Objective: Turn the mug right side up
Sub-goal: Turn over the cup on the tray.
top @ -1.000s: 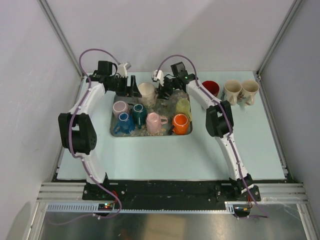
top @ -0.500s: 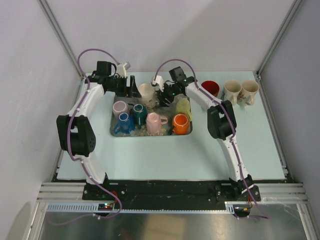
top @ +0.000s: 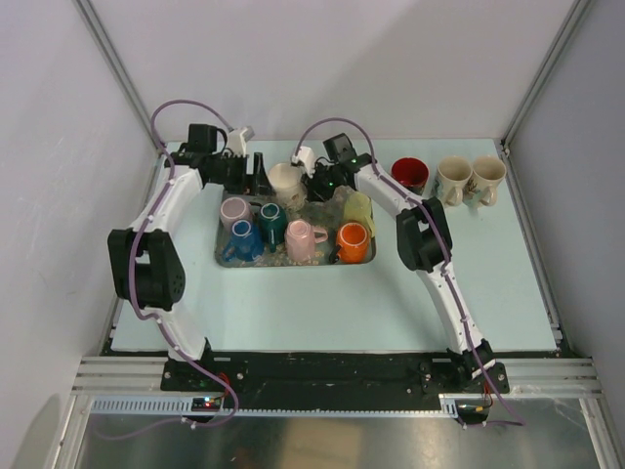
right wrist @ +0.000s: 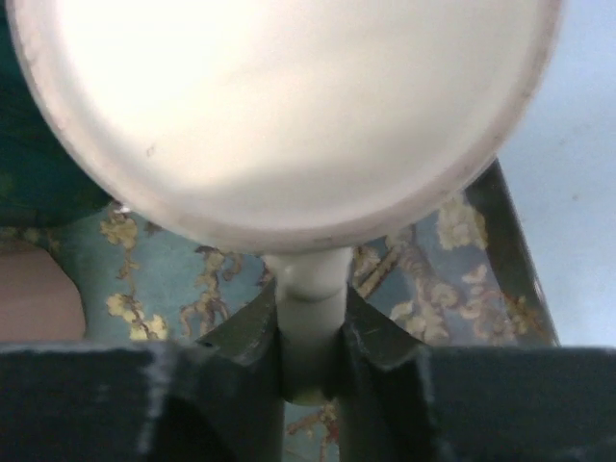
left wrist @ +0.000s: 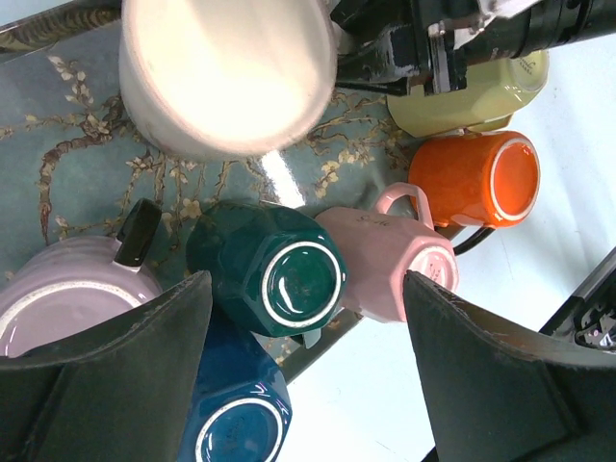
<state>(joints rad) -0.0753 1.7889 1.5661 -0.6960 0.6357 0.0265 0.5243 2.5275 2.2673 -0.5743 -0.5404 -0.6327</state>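
Robotics lab test cell: plain white enclosure walls [top: 332,68], aluminium frame rails [top: 557,374], pale blue table [top: 322,303].

cream mug [right wrist: 284,106]: blurred; rim cut off at the right wrist view's upper edge.
lilac mug [left wrist: 67,303]: lower left, half behind the left gripper [left wrist: 308,284].
blue mug [left wrist: 236,428]: cut by the bottom edge.
yellow mug [left wrist: 476,101]: upper right, partly behind the right arm [left wrist: 452,38].
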